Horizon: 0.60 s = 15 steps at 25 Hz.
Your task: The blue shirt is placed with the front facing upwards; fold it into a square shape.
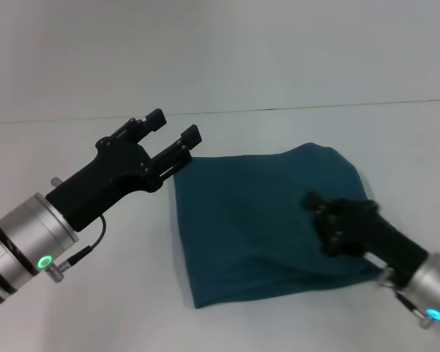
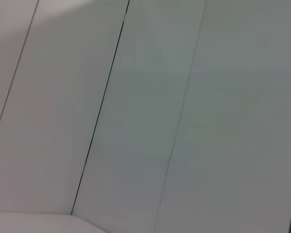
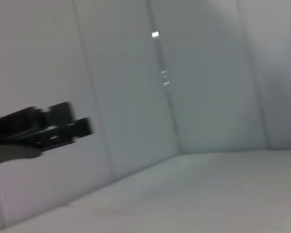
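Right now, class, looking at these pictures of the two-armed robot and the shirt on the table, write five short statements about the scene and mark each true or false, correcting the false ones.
1. The blue shirt lies folded into a compact shape on the white table. True.
2. The left gripper is clamping the shirt. False: its fingers are spread open, near the shirt's far left corner.
3. The right gripper is over the shirt's right part. True.
4. Cream lettering shows on the shirt. False: only plain blue cloth faces up.
5. The left wrist view shows the shirt. False: only pale wall panels.
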### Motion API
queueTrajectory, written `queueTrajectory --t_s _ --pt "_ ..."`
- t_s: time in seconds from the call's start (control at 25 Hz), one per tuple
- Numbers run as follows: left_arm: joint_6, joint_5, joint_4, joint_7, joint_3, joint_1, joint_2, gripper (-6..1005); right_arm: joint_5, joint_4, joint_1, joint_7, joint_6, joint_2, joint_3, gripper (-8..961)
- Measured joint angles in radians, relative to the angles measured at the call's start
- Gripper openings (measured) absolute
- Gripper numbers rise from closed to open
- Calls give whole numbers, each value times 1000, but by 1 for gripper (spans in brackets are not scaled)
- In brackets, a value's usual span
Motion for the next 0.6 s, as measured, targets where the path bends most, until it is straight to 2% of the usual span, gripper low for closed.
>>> queueTrajectory --t_s 0.28,0.6 --pt "3 0 -11 0 -19 1 1 750 -45 98 84 -57 186 3 -24 15" --pt "7 0 -26 14 -26 11 6 750 -70 95 37 -33 264 -1 -28 20"
